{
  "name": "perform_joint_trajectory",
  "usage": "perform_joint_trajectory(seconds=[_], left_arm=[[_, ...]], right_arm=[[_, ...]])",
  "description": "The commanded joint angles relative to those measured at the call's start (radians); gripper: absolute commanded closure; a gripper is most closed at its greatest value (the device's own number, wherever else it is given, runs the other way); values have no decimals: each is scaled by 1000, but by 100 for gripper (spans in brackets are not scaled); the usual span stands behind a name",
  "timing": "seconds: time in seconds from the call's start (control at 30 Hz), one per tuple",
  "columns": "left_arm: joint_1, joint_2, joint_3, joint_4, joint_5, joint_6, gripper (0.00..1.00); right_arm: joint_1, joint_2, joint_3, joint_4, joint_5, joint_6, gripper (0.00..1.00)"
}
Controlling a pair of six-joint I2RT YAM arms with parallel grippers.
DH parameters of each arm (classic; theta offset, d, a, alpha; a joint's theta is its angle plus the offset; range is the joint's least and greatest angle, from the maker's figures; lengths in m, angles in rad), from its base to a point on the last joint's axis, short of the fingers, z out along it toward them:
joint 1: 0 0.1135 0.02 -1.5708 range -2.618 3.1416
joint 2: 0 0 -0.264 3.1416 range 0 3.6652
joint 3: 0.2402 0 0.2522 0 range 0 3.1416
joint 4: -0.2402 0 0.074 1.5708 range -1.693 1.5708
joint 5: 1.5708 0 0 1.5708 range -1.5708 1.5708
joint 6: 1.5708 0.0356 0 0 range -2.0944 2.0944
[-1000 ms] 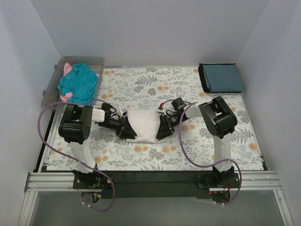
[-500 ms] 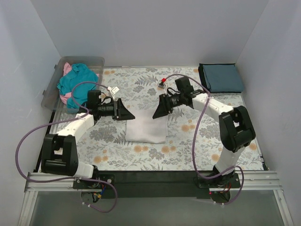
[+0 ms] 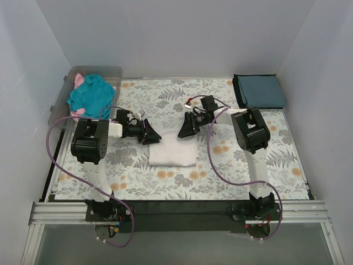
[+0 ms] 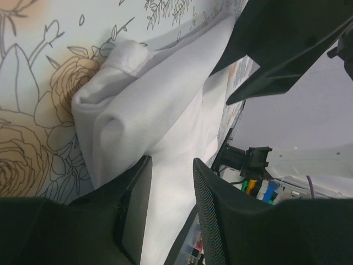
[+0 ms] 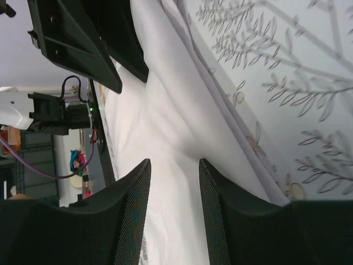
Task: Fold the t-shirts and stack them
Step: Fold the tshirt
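The folded white t-shirt [image 3: 172, 153] lies in the middle of the table [image 3: 231, 176], far from every edge, with the left gripper [image 3: 150, 134] and right gripper [image 3: 186, 128] both spread apart at its far corners, so a low retreat could snag the top layer and undo the fold.

The floral table cover [image 3: 165, 99] has a clear plastic bin [image 3: 113, 72] at its far-left corner.

The table [image 3: 182, 207] is covered by a floral-patterned cloth [image 3: 220, 176]. A folded white t-shirt [image 3: 172, 153] is laid flat near the middle of it. A folded slate-blue t-shirt [image 3: 263, 92] is placed at the far right corner, well apart, and a clear plastic bin [image 3: 59, 107] is set at the far left edge.
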Motion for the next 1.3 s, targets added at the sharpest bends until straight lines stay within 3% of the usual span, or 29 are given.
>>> perform_joint_trajectory(seconds=[0.0, 0.13, 0.27, 0.43, 0.57, 0.8, 0.93, 1.0, 1.17, 1.27], left_arm=[[10, 5, 33, 3, -26, 19, 64], [11, -135, 27, -6, 32, 102, 62], [-41, -364, -62, -15, 67, 18, 62], [-284, -548, -157, -15, -18, -17, 62], [-386, -498, -177, -8, -73, -18, 64], [-389, -239, -190, 46, -106, -44, 64], [-385, -88, -136, -17, -123, -13, 64], [-385, -108, -96, -23, -87, -13, 64], [-372, -396, -122, -69, -51, -15, 61], [-302, -496, -163, -139, -18, 45, 60]], right_arm=[[-32, 25, 87, -3, 69, -65, 53], [-40, -71, 134, -61, 31, -79, 52], [-11, -312, -105, 43, 3, 13, 46], [-54, -469, -280, 81, -21, 76, 46], [-149, -517, -330, 77, -23, 79, 46], [-166, -572, -428, 83, 11, 61, 44], [-157, -573, -446, 92, 12, 73, 44], [-142, -593, -472, 98, 20, 78, 44], [-62, -624, -515, 173, 20, 111, 43], [-16, -604, -529, 212, 17, 125, 43]])
